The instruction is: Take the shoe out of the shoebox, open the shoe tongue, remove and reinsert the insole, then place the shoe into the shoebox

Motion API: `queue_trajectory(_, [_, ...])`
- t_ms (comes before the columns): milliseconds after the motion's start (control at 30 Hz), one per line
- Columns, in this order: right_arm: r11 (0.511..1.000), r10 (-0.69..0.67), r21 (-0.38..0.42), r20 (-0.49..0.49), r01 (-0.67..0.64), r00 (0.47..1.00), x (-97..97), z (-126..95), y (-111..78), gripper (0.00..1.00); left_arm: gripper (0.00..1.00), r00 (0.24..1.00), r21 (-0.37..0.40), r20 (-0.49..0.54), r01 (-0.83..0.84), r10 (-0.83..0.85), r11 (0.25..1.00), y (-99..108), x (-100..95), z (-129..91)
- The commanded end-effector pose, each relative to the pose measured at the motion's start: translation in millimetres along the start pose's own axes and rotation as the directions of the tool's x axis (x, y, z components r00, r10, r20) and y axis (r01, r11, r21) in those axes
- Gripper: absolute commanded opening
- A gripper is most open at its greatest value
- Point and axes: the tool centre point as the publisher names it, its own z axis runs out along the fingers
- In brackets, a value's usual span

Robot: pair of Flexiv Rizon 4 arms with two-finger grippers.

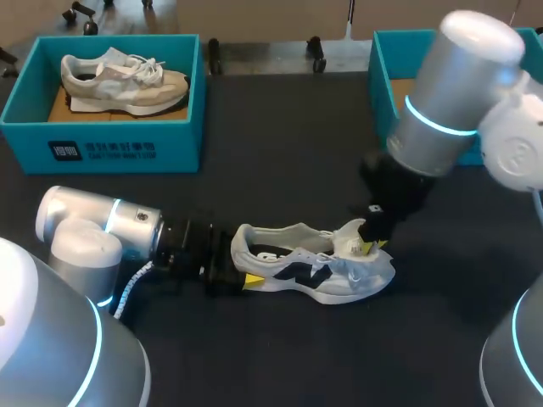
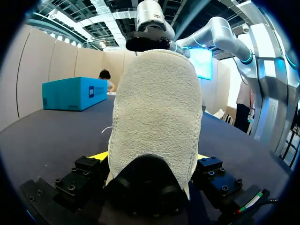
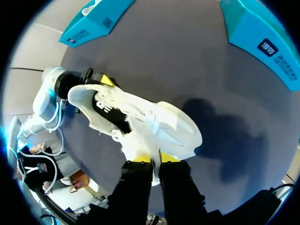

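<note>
Head view: the shoe (image 1: 314,271), white with black side markings, sits on the dark table (image 1: 280,170) between my two arms, outside both boxes. It looks upright on its sole, toe toward my right. My left gripper (image 1: 243,271) is at the heel and my right gripper (image 1: 366,246) is over the front of the lacing. The left box (image 1: 110,146), at the far edge on my left, holds a second, beige shoe (image 1: 123,80) on a brown floor. The right box (image 1: 386,59) is mostly hidden behind my right arm. I see a strip of bare brown floor in it and cannot tell about the rest. Left wrist view: the padded heel fills the space between the fingers (image 2: 99,156), with a yellow tip against each side, so I log the left as clamped on the heel. Right wrist view: the two tips stand close together, pinching a thin white flap at the shoe's throat. I take it for the tongue (image 3: 143,140), though the laces crowd in there and I can't fully separate them. Handling, my judgement: the shoe is light, with a soft upper that buckles under a squeeze and a stiffer sole. The heel is the firmest place to hold it. The tongue is thin and floppy, so grip near its free edge and pull gently. The insole, visible through the shoe's opening, is likely thin and bendy. I'd lift it from the heel end and watch that the laces don't snag.
</note>
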Motion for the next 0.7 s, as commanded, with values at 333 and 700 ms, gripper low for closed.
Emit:
queue_trajectory(333, [0.999, -0.003, -0.04, -0.053, 0.001, 0.999, -1.3, -21, -14.7, 1.0, 0.0, 1.0, -0.002, -0.002, 0.0, 0.0, 1.0, 5, -4.1, -1])
queue_trajectory(700, [0.988, -0.147, -0.036, 0.13, 0.153, 0.981, 36.4, -79, -11.5, 1.0, 0.0, 1.0, -0.002, -0.002, 0.0, 0.0, 1.0, 5, -4.1, -1])
